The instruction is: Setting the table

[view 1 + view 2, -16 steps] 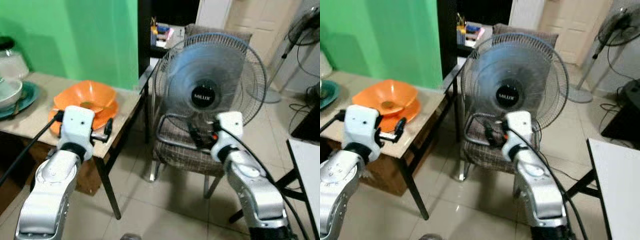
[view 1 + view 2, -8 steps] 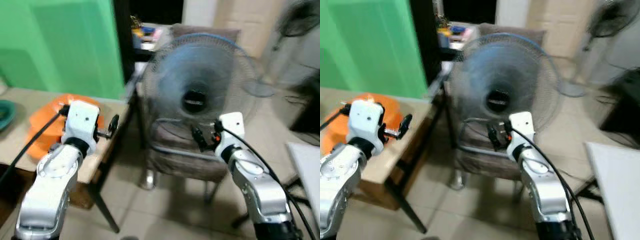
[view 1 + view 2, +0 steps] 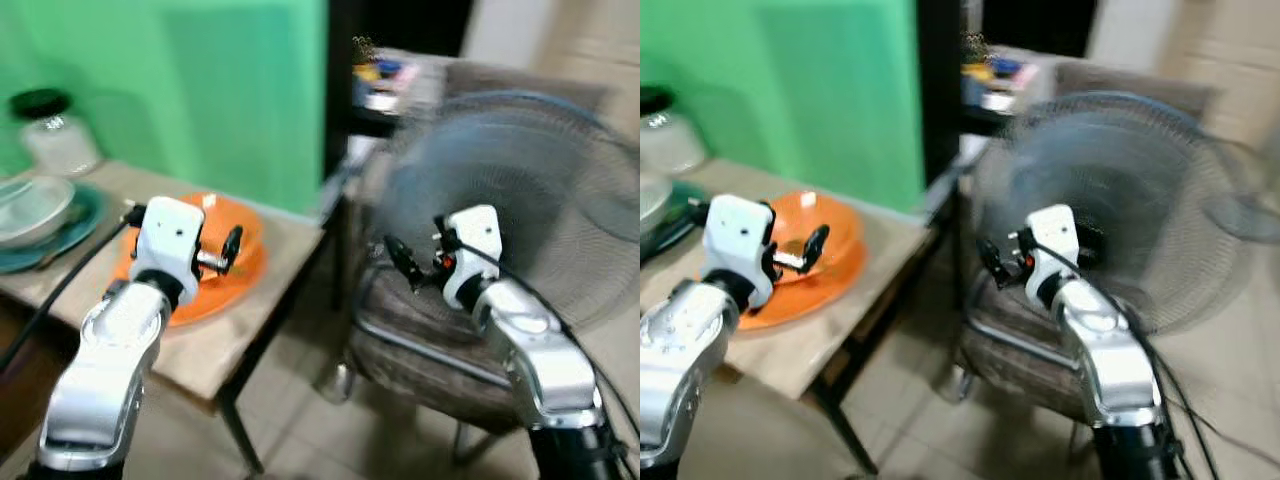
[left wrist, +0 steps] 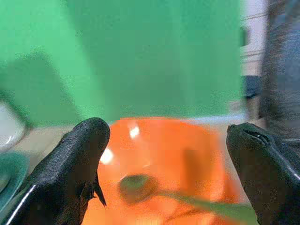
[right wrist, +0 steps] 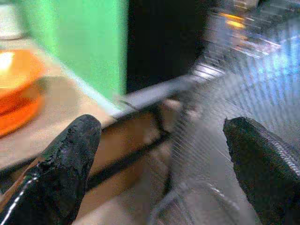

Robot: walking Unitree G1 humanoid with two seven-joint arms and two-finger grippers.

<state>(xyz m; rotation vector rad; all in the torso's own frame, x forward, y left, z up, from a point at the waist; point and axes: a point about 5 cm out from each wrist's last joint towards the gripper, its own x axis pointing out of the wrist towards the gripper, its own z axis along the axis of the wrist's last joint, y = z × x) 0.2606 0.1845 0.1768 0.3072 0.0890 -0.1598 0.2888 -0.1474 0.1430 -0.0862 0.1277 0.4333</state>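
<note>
Orange bowl (image 3: 205,225) is framed between the spread fingers of the left gripper (image 4: 171,154), apparently lined up for grasping; the right gripper (image 5: 159,164) is held unclenched and empty beside the fan (image 3: 520,200).

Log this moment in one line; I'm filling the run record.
left gripper: open, facing orange bowl | right gripper: open, near fan | holding: nothing

We see 1 large electric fan (image 3: 520,200), blurred, standing on a chair (image 3: 420,345) with a dark cushion beside the wooden table (image 3: 215,345), a green wall (image 3: 200,90) behind it and a tiled floor (image 3: 910,440) below.
</note>
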